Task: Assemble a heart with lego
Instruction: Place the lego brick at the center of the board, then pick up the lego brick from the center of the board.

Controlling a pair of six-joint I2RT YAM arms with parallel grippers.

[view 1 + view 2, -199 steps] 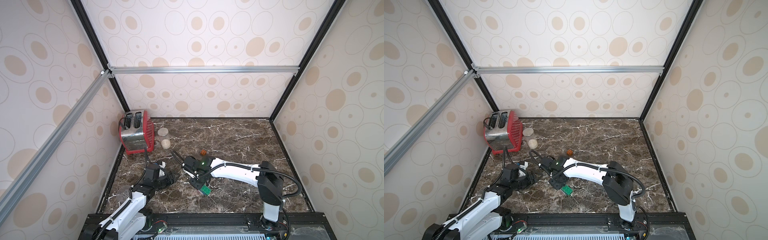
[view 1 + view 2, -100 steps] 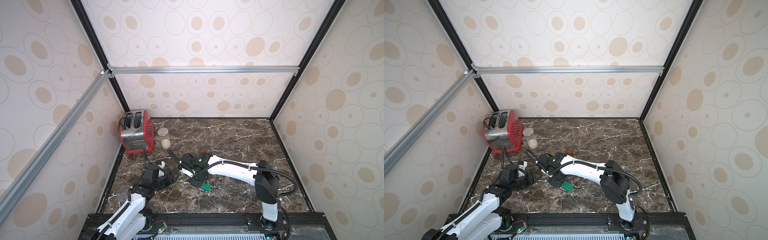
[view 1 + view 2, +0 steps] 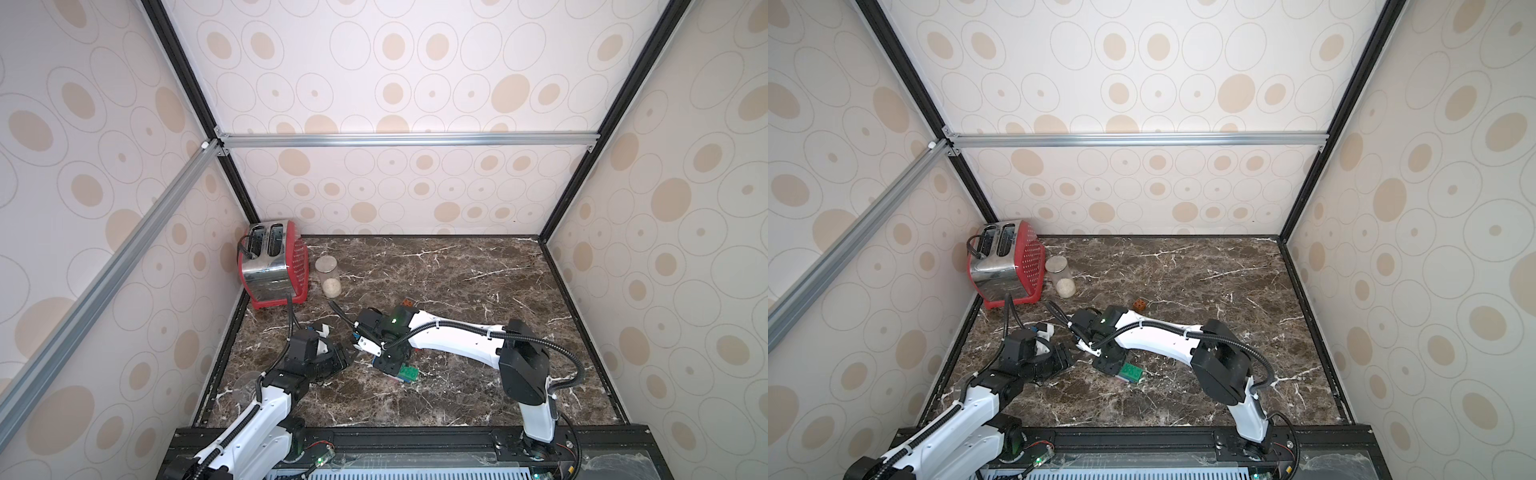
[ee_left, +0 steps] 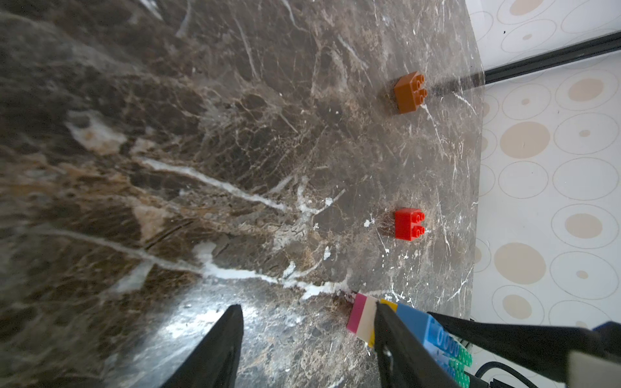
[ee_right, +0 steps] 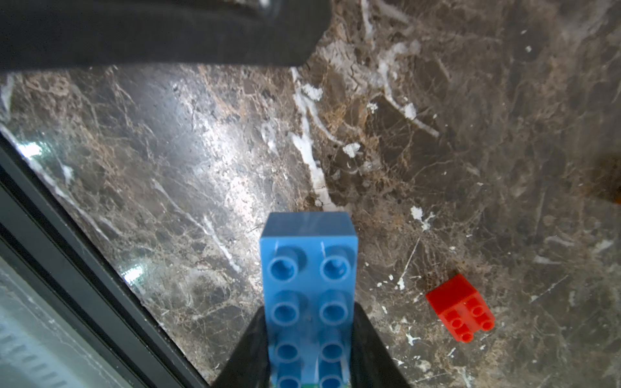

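The heart (image 3: 405, 372) (image 3: 1131, 372) is a partly built cluster of pink, white, yellow, blue and green lego lying on the marble near the front middle. My right gripper (image 3: 388, 360) (image 3: 1109, 362) is shut on its blue brick (image 5: 309, 265), one finger pressed on each side. My left gripper (image 4: 309, 336) (image 3: 345, 358) is open and empty just left of the cluster, and one finger (image 4: 389, 332) stands in front of the pink and white end (image 4: 361, 317). A loose red brick (image 4: 409, 224) (image 5: 460, 309) and an orange brick (image 4: 410, 92) (image 3: 409, 302) lie apart on the table.
A red and chrome toaster (image 3: 274, 266) stands in the back left corner with a glass jar (image 3: 328, 276) beside it. The black front rail (image 5: 67, 235) runs close to the cluster. The left wall lies just beyond the left arm.
The right wrist has shifted slightly left toward the left gripper while the cluster stays almost in place. The left arm has barely moved.
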